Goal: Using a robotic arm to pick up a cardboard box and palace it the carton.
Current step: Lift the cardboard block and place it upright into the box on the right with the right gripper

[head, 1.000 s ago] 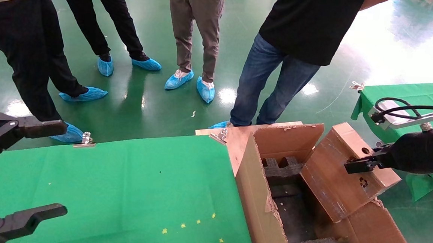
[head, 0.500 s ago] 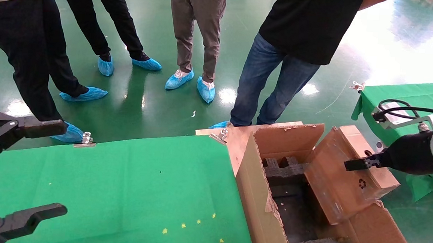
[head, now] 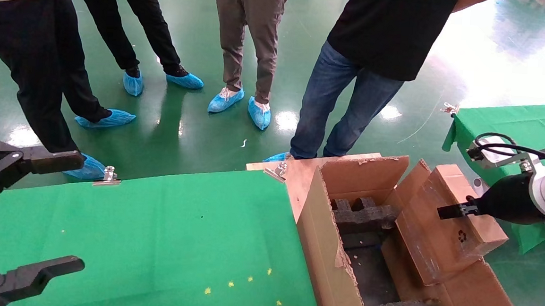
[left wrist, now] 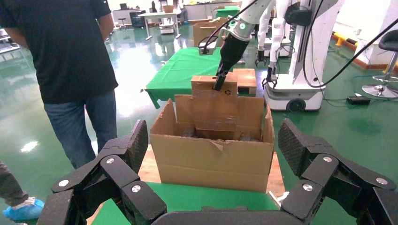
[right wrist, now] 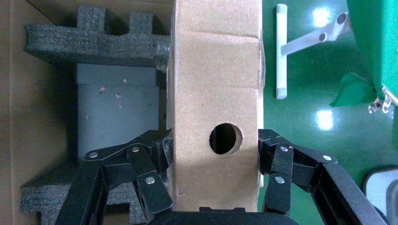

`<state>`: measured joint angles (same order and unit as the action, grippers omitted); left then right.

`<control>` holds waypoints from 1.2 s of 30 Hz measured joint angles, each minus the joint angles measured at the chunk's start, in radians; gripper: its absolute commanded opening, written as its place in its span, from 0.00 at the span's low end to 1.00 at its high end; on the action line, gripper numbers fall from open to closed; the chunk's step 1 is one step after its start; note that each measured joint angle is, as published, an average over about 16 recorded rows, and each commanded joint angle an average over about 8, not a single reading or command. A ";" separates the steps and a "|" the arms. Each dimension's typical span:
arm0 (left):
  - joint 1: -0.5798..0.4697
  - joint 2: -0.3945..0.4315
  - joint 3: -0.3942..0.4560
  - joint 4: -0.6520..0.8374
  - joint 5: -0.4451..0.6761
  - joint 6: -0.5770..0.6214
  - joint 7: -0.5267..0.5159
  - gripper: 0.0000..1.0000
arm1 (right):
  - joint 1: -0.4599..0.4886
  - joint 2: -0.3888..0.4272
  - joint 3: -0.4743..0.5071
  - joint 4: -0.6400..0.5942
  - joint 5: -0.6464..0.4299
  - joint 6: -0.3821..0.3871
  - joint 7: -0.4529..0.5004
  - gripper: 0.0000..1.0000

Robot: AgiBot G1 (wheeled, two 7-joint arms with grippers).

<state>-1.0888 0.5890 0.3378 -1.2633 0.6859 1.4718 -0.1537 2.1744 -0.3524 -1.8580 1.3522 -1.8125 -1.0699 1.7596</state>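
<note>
Holding the cardboard box (head: 443, 220) at its upper end, the right pincer (head: 453, 211) of the robotic arm (head: 530, 199) kept it tilted over the right side of the carton (head: 327, 265), lower end dipping between the flaps; judged mid-placement. Left pincer (head: 13, 217) hung over the green table (head: 154, 231), idle.

Left wrist view: left pincer (left wrist: 216, 154) spread wide, nothing between; box (left wrist: 216, 105) stood upright in the carton (left wrist: 211, 159) mouth, gripped from above.

Right wrist view: pads (right wrist: 159, 150) clamped both broad sides of the box (right wrist: 216, 93) beside its round hole (right wrist: 225, 139), probably so it enters edgewise beside the foam inserts (right wrist: 94, 42).
</note>
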 measured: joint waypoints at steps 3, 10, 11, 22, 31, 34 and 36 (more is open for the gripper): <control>0.000 0.000 0.000 0.000 0.000 0.000 0.000 1.00 | -0.006 -0.003 -0.004 0.000 -0.005 0.000 0.014 0.00; 0.000 0.000 0.000 0.000 0.000 0.000 0.000 1.00 | -0.023 -0.009 -0.013 0.001 -0.014 0.002 0.043 0.00; 0.000 0.000 0.000 0.000 0.000 0.000 0.000 1.00 | -0.026 -0.010 -0.015 0.001 -0.015 0.003 0.047 0.00; 0.000 0.000 0.000 0.000 0.000 0.000 0.000 1.00 | -0.069 -0.018 -0.033 -0.001 -0.030 0.035 0.081 0.00; 0.000 0.000 0.000 0.000 0.000 0.000 0.000 1.00 | -0.119 -0.034 -0.050 -0.006 -0.053 0.090 0.112 0.00; 0.000 0.000 0.001 0.000 0.000 0.000 0.000 1.00 | -0.139 -0.042 -0.056 -0.009 -0.061 0.111 0.123 0.00; 0.000 0.000 0.001 0.000 0.000 0.000 0.000 1.00 | -0.152 -0.048 -0.061 -0.011 -0.066 0.126 0.130 0.00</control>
<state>-1.0889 0.5888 0.3383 -1.2633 0.6855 1.4716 -0.1534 2.0223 -0.4008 -1.9186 1.3409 -1.8789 -0.9443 1.8896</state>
